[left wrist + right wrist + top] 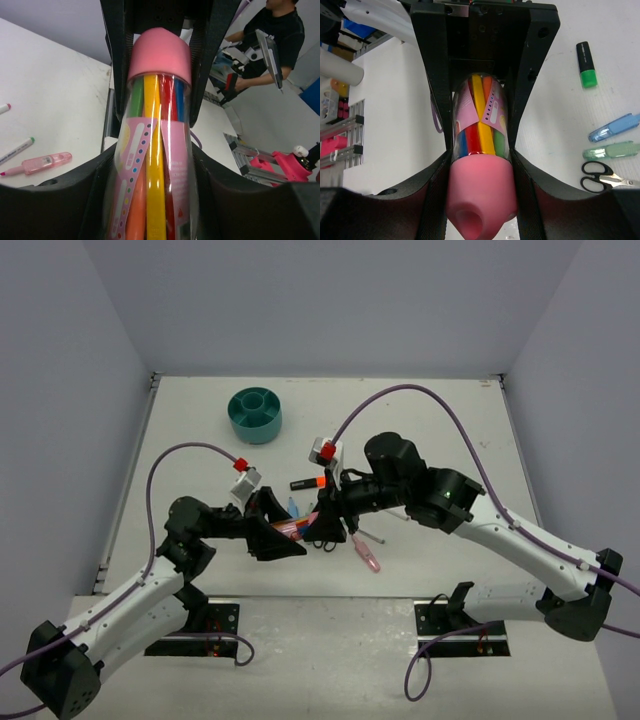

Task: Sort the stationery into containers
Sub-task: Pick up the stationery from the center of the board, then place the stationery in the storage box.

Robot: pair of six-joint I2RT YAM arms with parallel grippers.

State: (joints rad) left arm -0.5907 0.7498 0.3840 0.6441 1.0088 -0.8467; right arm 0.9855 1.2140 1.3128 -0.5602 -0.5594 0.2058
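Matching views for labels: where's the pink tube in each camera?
Top external: pink tube at centre, between left gripper and right gripper.
Left wrist: pink tube at centre, cap upward.
Right wrist: pink tube at centre, cap downward.
Shared landmark: white table.

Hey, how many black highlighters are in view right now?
2. The orange-capped highlighter lies centrally in the top view; the green-capped highlighter shows only in the right wrist view, upper right. More may be hidden.

White table (190, 415), teal organiser (255, 415) (far side), scissors (607, 178), green-capped highlighter (586, 65)
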